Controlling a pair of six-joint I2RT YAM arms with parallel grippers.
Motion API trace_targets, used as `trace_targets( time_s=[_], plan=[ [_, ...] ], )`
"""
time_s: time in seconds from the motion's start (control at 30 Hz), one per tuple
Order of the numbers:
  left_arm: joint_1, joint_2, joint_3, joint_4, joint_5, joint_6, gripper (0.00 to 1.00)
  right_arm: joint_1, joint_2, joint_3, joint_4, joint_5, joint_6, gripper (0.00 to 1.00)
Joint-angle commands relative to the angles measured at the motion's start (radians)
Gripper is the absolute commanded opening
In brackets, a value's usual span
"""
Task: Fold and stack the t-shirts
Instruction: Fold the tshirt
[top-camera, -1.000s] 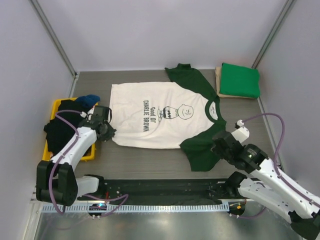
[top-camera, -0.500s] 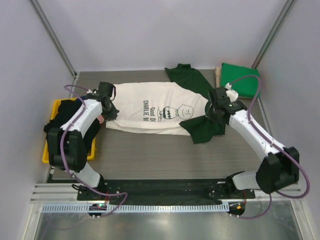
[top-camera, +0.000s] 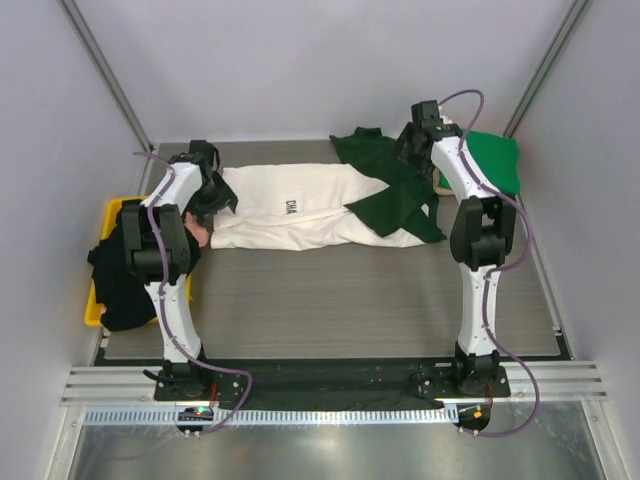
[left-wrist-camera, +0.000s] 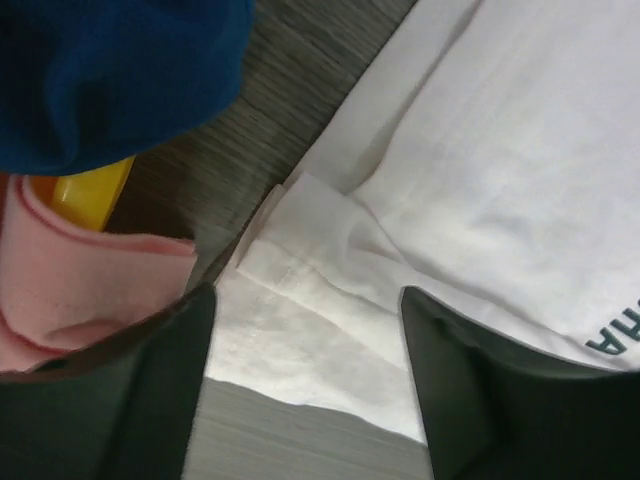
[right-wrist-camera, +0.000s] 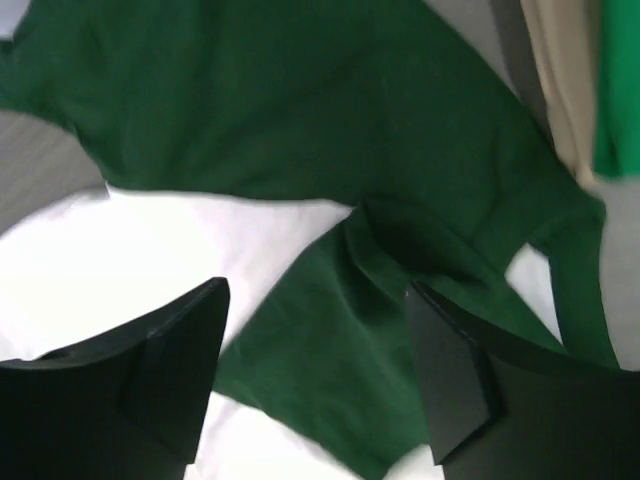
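The cream t-shirt (top-camera: 300, 205) lies folded lengthwise across the far middle of the table, its dark green sleeves (top-camera: 395, 200) bunched at the right end. My left gripper (top-camera: 212, 200) hovers over the shirt's left hem, open, and the cream hem (left-wrist-camera: 320, 330) lies slack between its fingers (left-wrist-camera: 150, 380). My right gripper (top-camera: 408, 150) is open over the sleeves, and nothing is pinched between its fingers (right-wrist-camera: 150, 370) above the dark green cloth (right-wrist-camera: 340, 330). A bright green t-shirt (top-camera: 485, 160) rests folded at the far right.
A yellow tray (top-camera: 95, 300) at the left edge holds black cloth (top-camera: 125, 275); blue cloth (left-wrist-camera: 110, 70) and pink cloth (left-wrist-camera: 80, 280) lie beside my left gripper. A folded tan t-shirt sits under the bright green shirt. Grey walls close three sides.
Both arms swept from the near side to the far side, carrying the cream shirt's near edge over and folding it partway. Both grippers then opened and let the cloth go.
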Motion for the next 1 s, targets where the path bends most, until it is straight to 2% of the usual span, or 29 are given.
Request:
trace_targets(
  time_s=[0.0, 0.1, 0.13, 0.2, 0.23, 0.3, 0.37, 0.4, 0.5, 0.63, 0.97],
  plan=[
    [0.009, 0.007, 0.052, -0.065, 0.073, 0.036, 0.8, -0.022, 0.091, 0.247, -0.192, -0.002, -0.073, 0.79],
    [0.005, -0.096, -0.058, -0.022, 0.036, 0.05, 0.86, -0.022, -0.033, 0.047, -0.095, 0.044, -0.073, 0.81],
    [0.005, -0.128, -0.096, 0.021, 0.036, 0.049, 0.87, -0.022, -0.144, -0.11, -0.023, 0.051, -0.064, 0.82],
    [0.005, -0.22, -0.202, 0.05, 0.031, 0.038, 0.86, -0.022, -0.247, -0.266, 0.045, 0.05, -0.05, 0.82],
    [0.0, -0.248, -0.233, 0.072, 0.018, 0.032, 0.86, -0.022, -0.348, -0.408, 0.098, 0.045, -0.036, 0.82],
    [-0.004, -0.341, -0.332, 0.09, -0.002, 0.015, 0.86, -0.022, -0.435, -0.594, 0.137, 0.039, -0.027, 0.82],
    [-0.006, -0.404, -0.402, 0.125, -0.021, -0.002, 0.86, -0.031, -0.541, -0.697, 0.182, 0.032, -0.015, 0.82],
    [-0.008, -0.43, -0.47, 0.142, -0.019, -0.016, 0.86, -0.036, -0.57, -0.792, 0.197, 0.022, -0.013, 0.8],
    [-0.008, -0.525, -0.563, 0.211, -0.015, -0.043, 0.86, -0.059, -0.641, -0.924, 0.263, -0.011, -0.015, 0.78],
    [-0.008, -0.572, -0.684, 0.293, -0.001, -0.076, 0.86, -0.091, -0.616, -0.963, 0.318, -0.054, -0.039, 0.75],
    [-0.009, -0.556, -0.696, 0.31, -0.027, -0.074, 0.86, -0.134, -0.464, -0.911, 0.421, -0.056, -0.082, 0.73]
  ],
)
